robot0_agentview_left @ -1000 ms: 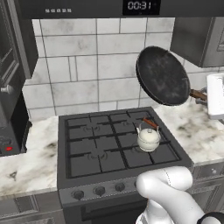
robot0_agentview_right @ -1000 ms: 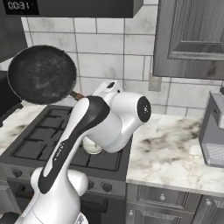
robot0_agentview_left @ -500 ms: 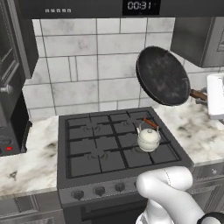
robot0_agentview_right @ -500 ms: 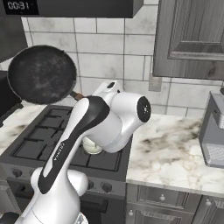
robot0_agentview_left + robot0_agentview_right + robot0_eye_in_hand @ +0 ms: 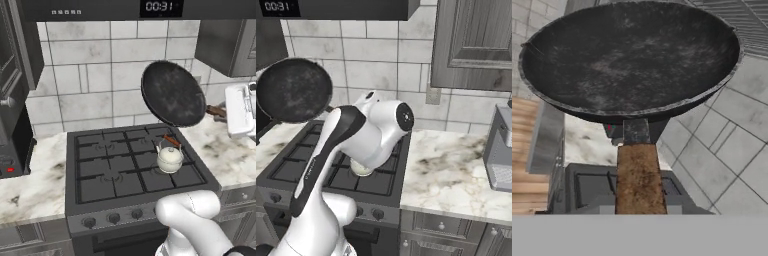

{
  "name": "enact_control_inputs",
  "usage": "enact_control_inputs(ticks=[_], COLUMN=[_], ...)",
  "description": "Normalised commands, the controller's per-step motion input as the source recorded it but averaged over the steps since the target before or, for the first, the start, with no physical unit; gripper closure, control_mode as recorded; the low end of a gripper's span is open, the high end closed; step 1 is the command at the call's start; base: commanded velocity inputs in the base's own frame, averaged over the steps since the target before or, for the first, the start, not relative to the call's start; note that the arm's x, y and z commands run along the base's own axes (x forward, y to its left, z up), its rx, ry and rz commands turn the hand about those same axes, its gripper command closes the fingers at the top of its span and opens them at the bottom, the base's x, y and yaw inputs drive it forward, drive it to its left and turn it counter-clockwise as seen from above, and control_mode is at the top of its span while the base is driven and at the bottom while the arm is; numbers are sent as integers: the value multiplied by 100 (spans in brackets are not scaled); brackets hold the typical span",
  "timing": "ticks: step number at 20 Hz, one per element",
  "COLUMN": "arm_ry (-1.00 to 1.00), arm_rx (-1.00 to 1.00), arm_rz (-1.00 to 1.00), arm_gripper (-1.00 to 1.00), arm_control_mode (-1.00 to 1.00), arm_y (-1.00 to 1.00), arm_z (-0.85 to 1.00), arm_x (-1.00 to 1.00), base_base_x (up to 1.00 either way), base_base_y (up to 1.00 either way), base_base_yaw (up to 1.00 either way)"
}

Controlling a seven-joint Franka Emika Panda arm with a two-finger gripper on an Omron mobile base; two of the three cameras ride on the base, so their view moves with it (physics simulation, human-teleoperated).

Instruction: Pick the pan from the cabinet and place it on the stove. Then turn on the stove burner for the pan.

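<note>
Marble counter (image 5: 451, 170) beneath a pale tiled wall (image 5: 100, 75)
A microwave clock (image 5: 160, 6) glows above; a steel appliance (image 5: 499, 152) stands on the counter.

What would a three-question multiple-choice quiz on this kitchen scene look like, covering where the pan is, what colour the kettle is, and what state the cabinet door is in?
1. Where is the pan?
A. Lying flat on a burner
B. Held tilted in the air above the stove
C. Inside the cabinet

2. What colour is the kettle?
A. White
B. Red
C. Blue

3. What state is the cabinet door in?
A. Wide open
B. Taken off
C. Closed

Answers:
1 B: in the left base view the pan hangs on edge over the stove's back right, its handle running toward the arm.
2 A: the kettle on the front-right burner is white with a brown handle.
3 C: in the right base view the door sits flat and shut.
</note>
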Motion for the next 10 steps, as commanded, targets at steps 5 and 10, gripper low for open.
enact_control_inputs(ticks=[5, 10], arm_ry=[10, 16], arm_rx=[-18, -12], arm_rz=[-3, -5], arm_gripper=[100, 100], arm_control_mode=[-100, -100], arm_y=[86, 81], arm_z=[-32, -37], arm_x=[6, 11], base_base_x=[0, 0], base_base_y=[0, 0], base_base_yaw=[0, 0])
